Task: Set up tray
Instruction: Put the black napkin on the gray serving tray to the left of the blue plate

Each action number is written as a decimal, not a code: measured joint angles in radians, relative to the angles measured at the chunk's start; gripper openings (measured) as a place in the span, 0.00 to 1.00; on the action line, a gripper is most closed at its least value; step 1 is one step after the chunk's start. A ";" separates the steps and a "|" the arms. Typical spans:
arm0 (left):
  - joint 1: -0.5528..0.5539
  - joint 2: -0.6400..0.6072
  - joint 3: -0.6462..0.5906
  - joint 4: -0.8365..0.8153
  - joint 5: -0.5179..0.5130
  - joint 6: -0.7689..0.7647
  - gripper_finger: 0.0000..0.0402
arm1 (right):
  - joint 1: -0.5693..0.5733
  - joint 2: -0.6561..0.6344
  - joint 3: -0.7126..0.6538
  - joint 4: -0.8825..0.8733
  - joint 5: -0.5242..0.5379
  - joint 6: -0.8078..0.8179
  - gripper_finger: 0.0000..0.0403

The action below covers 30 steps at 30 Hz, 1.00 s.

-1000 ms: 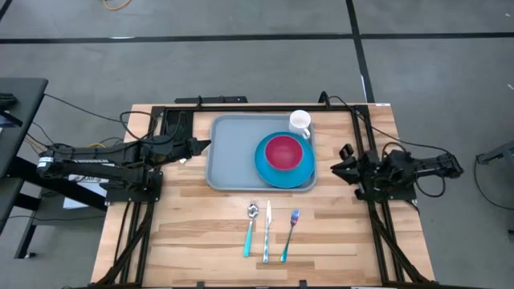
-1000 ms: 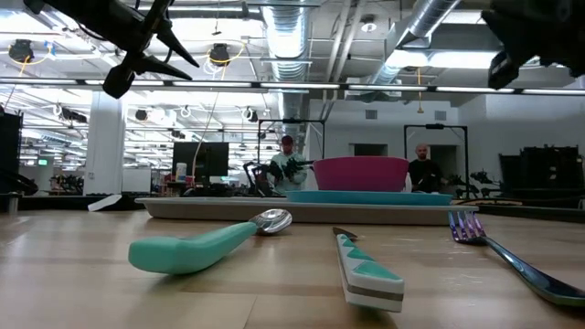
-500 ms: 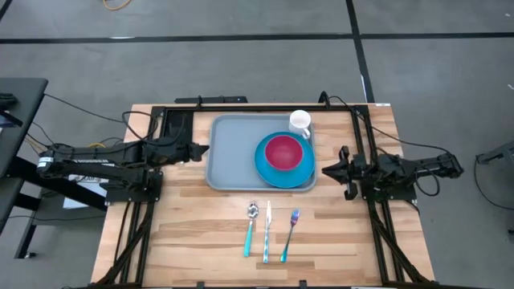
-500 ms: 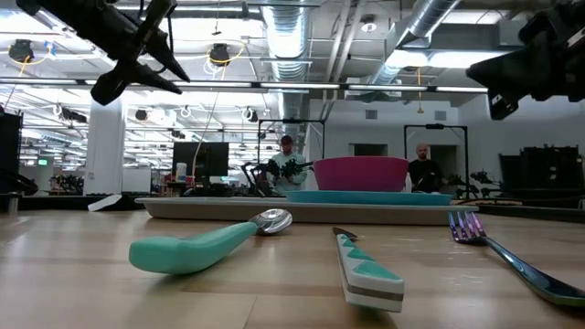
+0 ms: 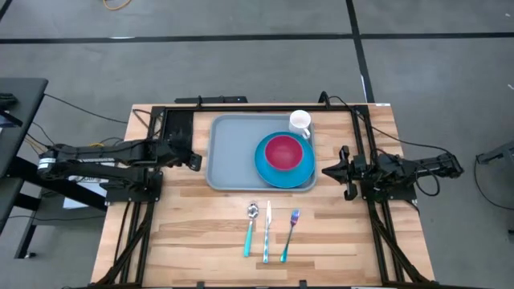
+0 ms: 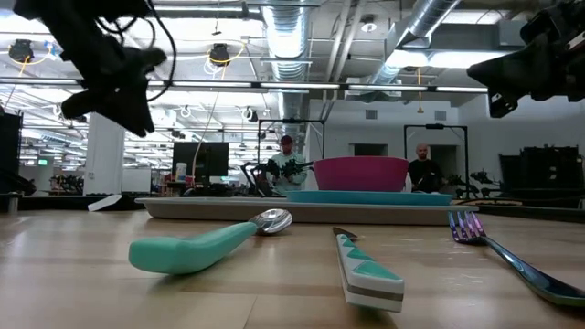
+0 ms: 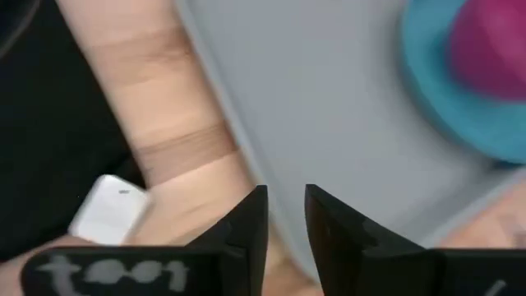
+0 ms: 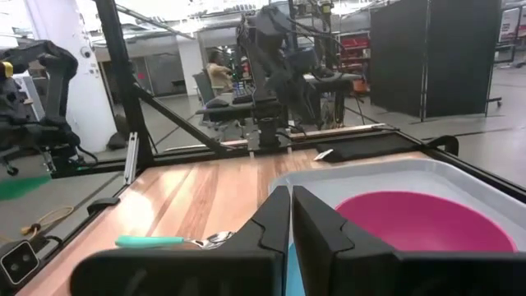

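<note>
The grey-blue tray (image 5: 234, 152) lies flat on the wooden table, far of centre. On its right half sits a round blue plate (image 5: 302, 172) with a pink bowl (image 5: 283, 152) on it, and a white cup (image 5: 299, 122) stands at its far right corner. My left gripper (image 5: 196, 162) hangs above the table just left of the tray, tipped downward, fingers narrowly open and empty (image 7: 286, 205). My right gripper (image 5: 329, 170) is shut and level just right of the tray, pointing at the bowl (image 8: 290, 205).
A teal spoon (image 5: 250, 229), a knife (image 5: 267, 233) and a purple-headed fork (image 5: 289, 235) lie side by side on the near half of the table. A small white block (image 7: 107, 210) lies on the table left of the tray. People stand in the room behind.
My left gripper has tipped from nearly level to pointing down, rolled, and sunk a little while drawing back toward the table's left edge. My right gripper has dropped to level and shut its fingers, then kept still. The tray and dishes have not moved.
</note>
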 joint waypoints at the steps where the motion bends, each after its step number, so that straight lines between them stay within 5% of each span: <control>1: 0.013 0.027 0.008 -0.028 0.004 0.025 0.15 | 0.000 0.000 0.000 0.000 0.000 0.000 0.02; 10: 0.153 0.267 0.058 -0.228 0.123 0.237 0.14 | 0.000 0.000 0.000 -0.001 0.000 0.000 0.02; 23: 0.286 0.404 0.093 -0.234 0.082 0.443 0.44 | 0.000 0.000 0.000 -0.002 0.000 0.000 0.03; 30: 0.344 0.506 0.093 -0.210 0.081 0.538 0.52 | 0.000 0.000 0.000 0.000 0.000 0.000 0.03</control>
